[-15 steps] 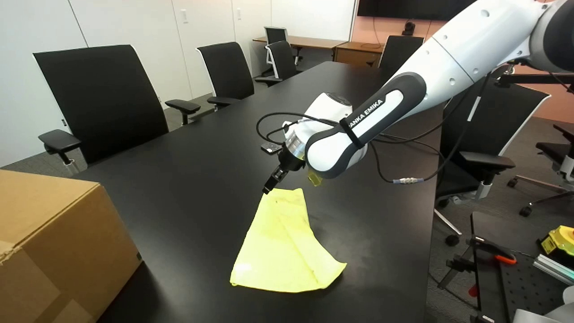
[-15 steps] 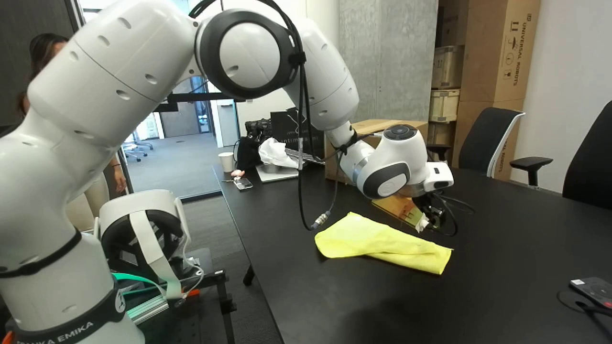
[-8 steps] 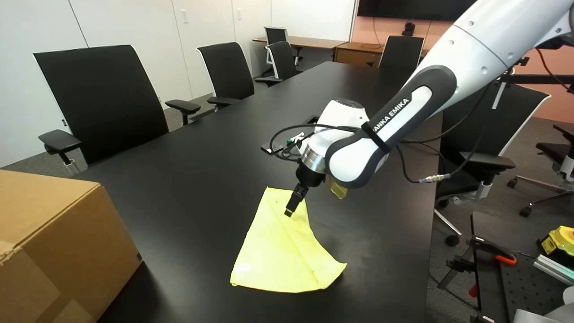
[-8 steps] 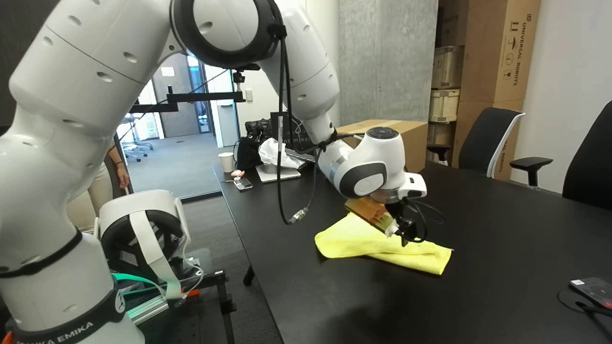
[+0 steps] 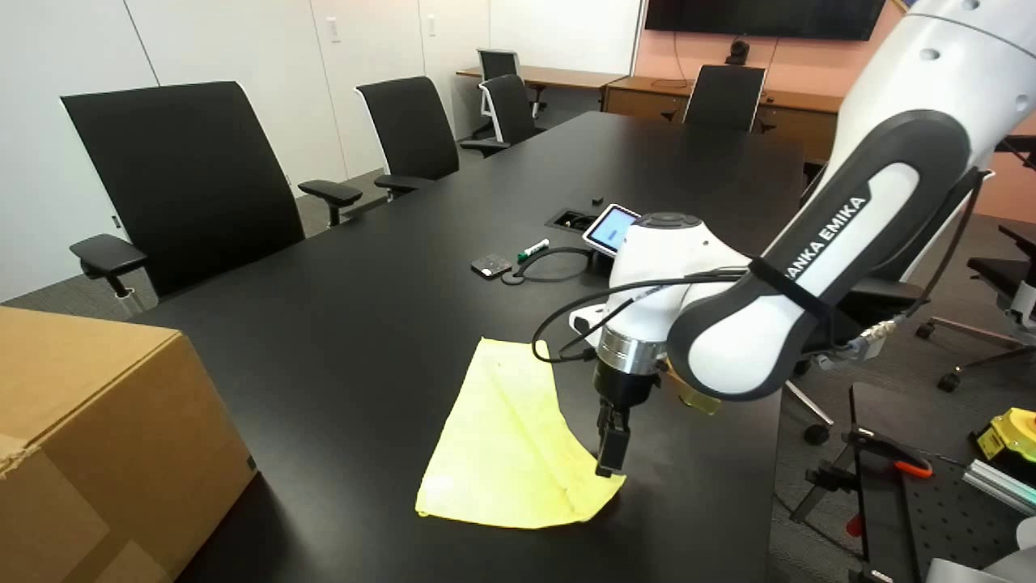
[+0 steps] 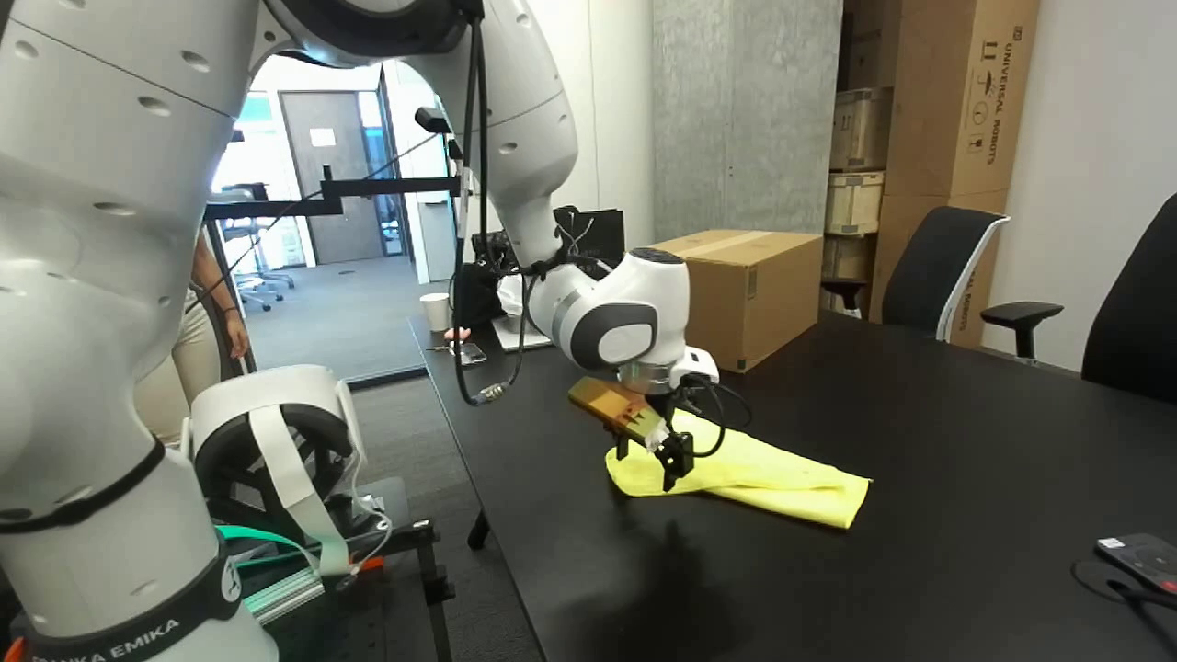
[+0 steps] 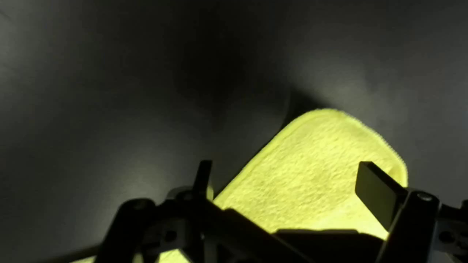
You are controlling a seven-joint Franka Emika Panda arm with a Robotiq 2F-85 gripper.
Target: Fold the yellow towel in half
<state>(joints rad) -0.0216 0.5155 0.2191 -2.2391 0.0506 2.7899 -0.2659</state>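
Gripper (image 5: pixel 611 453), in an exterior view, points straight down over the near right corner of the yellow towel (image 5: pixel 502 437), which lies on the black worktop (image 5: pixel 340 389). Compared with a second ago, it has moved from the towel's far end and straightened from a tilt; the towel has stayed put. The arm (image 5: pixel 809 267) has swung right, uncovering a lit tablet (image 5: pixel 611 229). Counted: one towel, one tablet, one green-and-white marker (image 5: pixel 532 249), one cardboard box (image 5: pixel 121 453), four black chairs (image 5: pixel 178 186) on the left and one at the far end; more chairs on the right are partly hidden.

In an exterior view with one white cup (image 6: pixel 436 313) at the worktop's edge, the gripper hangs at the towel's rounded left end, having come from behind the right end. The arm no longer blocks most of the box. One towel, one box on the worktop and two chairs at the right are in sight.

In the wrist view, two dark fingers (image 7: pixel 378 197) stand wide apart, with nothing in their grip. One is over the worktop just beside the towel's edge; the other overlaps the cloth near its rounded corner. Whether the tips touch the cloth cannot be told.
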